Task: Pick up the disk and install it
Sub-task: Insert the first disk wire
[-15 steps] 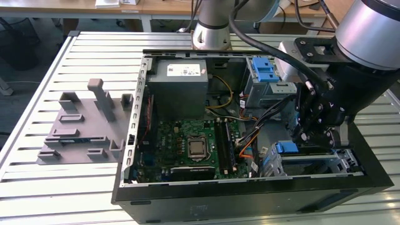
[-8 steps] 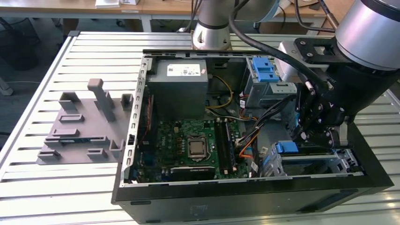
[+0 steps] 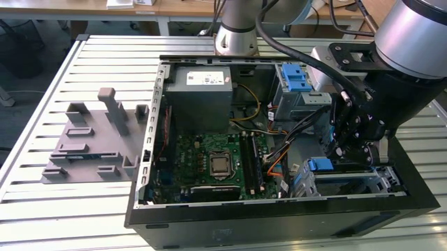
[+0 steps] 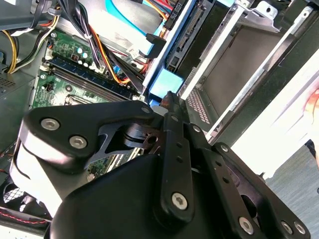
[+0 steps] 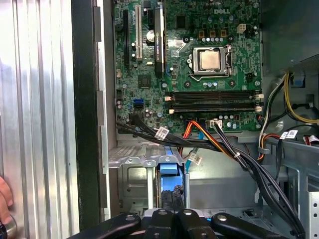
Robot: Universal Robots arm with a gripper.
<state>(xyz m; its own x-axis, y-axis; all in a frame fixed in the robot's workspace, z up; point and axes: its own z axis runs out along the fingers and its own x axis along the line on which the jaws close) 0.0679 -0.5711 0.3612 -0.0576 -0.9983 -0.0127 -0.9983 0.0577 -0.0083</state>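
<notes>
While the gripper (image 3: 356, 151) hangs low inside the open computer case (image 3: 279, 219), its jaws are shut and empty by the disk (image 5: 168, 172) — blue-edged, standing on edge in the drive cage (image 5: 130, 186). Insertion looks well underway; full seating I can't confirm.

Open computer case (image 3: 209, 219), green motherboard (image 3: 216, 159), grey fixture plate (image 3: 87, 151)

Black gripper (image 3: 353, 151); blue-edged disk (image 3: 321, 164); green motherboard (image 3: 216, 159); grey slatted table (image 3: 42, 204).
</notes>
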